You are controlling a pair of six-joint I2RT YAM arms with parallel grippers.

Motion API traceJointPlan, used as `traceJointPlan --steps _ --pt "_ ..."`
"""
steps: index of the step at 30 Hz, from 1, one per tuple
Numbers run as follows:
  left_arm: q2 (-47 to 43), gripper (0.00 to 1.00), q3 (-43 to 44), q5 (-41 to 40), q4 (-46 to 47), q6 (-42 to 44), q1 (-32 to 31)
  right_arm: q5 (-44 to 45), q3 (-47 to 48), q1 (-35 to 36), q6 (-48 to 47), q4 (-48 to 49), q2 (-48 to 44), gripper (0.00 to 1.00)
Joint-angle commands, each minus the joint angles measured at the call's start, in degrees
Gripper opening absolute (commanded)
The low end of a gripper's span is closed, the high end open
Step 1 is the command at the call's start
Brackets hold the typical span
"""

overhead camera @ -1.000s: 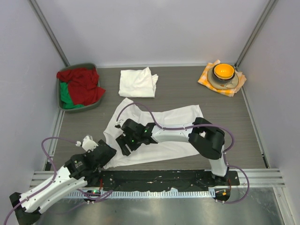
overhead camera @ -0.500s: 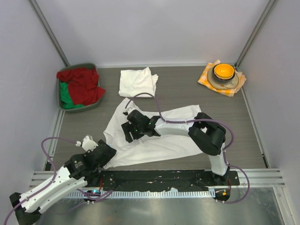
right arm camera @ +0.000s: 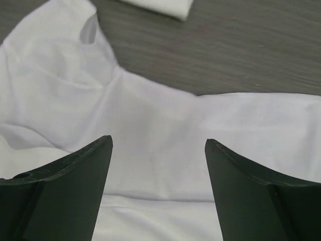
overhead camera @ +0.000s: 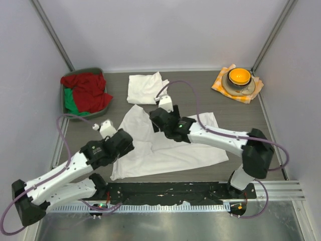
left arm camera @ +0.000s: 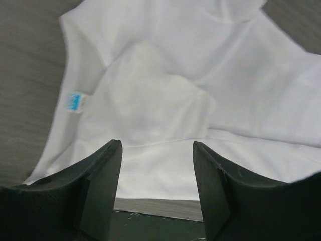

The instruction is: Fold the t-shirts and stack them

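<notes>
The right gripper [right arm camera: 158,141], jaws apart and empty, has moved from the near-left part of the spread t-shirt [overhead camera: 170,153] to above its far edge. The left gripper [left arm camera: 156,144], likewise agape and empty, has advanced over its left side. A fold likely comes next. Only the left wrist view shows the blue label [left arm camera: 74,102]. Only the top view shows the folded t-shirt [overhead camera: 146,89] whole, just beyond.

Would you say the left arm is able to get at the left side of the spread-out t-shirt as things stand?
Probably yes: the left gripper hangs open over that side of the t-shirt, nothing lies on it there, and the right gripper is farther back.
</notes>
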Motion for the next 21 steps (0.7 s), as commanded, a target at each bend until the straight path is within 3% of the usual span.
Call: traceJointPlan --steps 1,6,10,21 --pt "11.72 0.64 10.42 3.32 9.83 12.24 0.0 11.5 -1.08 -4.52 1.35 -13.93 -10.88 0.82" --pt "26.82 0.64 13.6 11.85 18.96 14.98 -0.08 2.46 -10.9 -8.57 8.2 -19.14 -16.43 0.85" --pt "32.64 0.64 11.49 18.18 25.39 14.11 -0.78 -5.53 -19.0 -11.65 13.73 -19.85 -20.65 0.85" --pt "33.27 0.65 4.73 18.28 26.28 8.92 -8.17 -15.4 -35.26 -11.92 24.54 -18.01 -31.37 0.84"
